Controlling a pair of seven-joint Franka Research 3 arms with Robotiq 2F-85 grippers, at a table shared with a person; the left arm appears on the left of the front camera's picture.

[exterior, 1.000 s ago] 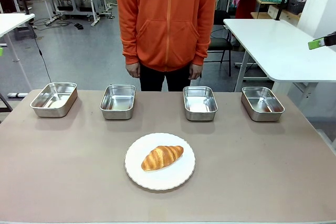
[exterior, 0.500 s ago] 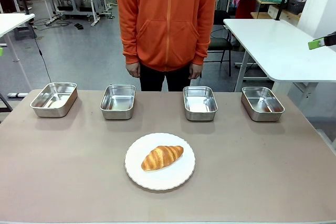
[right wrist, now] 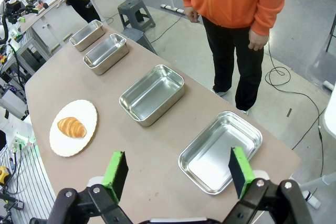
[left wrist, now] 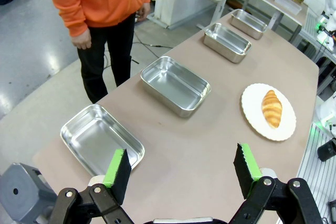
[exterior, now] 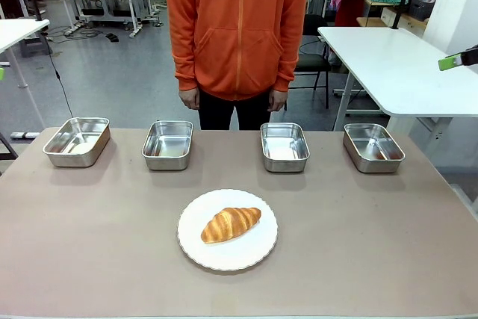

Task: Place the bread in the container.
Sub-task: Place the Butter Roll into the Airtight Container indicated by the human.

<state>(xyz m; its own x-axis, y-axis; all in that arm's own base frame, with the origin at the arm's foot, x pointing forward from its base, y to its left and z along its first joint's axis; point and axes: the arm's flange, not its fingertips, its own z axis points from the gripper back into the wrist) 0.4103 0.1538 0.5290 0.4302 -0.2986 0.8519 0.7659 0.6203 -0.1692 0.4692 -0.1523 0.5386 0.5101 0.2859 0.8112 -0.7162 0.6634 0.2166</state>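
Nothing moved since the earlier frames. The bread stayed on the white plate in the middle of the table, well apart from the row of four containers along the far side. The left pincer hung high over the table's left end, jaws wide apart, empty. The right pincer hung high over the right end, also spread wide, empty. The person's hands hung down at the sides.
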